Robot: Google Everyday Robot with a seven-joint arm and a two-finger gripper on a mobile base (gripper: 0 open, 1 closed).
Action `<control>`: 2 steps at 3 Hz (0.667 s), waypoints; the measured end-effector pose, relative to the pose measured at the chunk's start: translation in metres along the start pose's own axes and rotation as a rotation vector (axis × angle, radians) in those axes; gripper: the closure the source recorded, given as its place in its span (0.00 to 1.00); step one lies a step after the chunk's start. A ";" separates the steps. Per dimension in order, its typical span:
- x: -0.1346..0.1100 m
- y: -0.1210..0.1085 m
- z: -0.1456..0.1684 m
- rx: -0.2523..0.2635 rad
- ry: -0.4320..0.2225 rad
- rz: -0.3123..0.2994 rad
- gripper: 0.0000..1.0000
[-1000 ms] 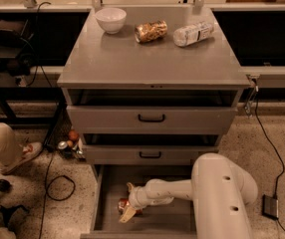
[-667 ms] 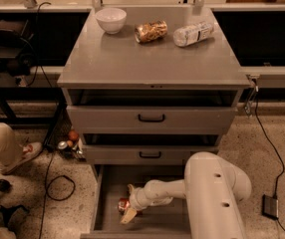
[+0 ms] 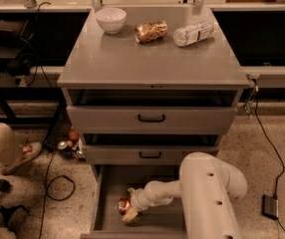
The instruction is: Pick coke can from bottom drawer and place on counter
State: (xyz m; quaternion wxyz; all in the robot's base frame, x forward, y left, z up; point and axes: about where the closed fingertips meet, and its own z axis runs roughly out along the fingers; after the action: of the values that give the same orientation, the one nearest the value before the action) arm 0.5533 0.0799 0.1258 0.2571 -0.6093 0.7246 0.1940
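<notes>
The can sits low in the open bottom drawer, towards the drawer's front left, red with a glint of silver. Its long axis cannot be made out from this high view, so which way it points is left open.

The end effector is right at the can, touching or all but touching its right side. Whether it has closed on the can or merely brackets it cannot be told here. The cream arm runs away from the can to the right, back to the robot's bulky body at the drawer's front right corner.

By this reading the task is in its first half. The reach into the drawer is done and the grasp is under way, while the lift out and the placing are not yet done.

Above the can, two shallower drawers hang ajar, the middle one directly over the back of the bottom drawer and the top one above that, so the lift looks to need a path forward before going up.

Well above and behind the can lies the worktop, its near half bare grey. Along its far edge stand a white bowl, a gold can and a clear bottle, both lying on their sides.

To the can's upper left, on the floor beside the cabinet, a few small items are huddled, too small to name.
</notes>
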 end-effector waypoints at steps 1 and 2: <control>0.009 -0.003 0.001 0.004 0.017 -0.005 0.50; 0.015 -0.007 -0.008 0.013 0.021 -0.003 0.73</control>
State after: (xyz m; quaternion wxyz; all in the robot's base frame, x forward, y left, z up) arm 0.5567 0.0621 0.1233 0.2539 -0.6107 0.7275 0.1825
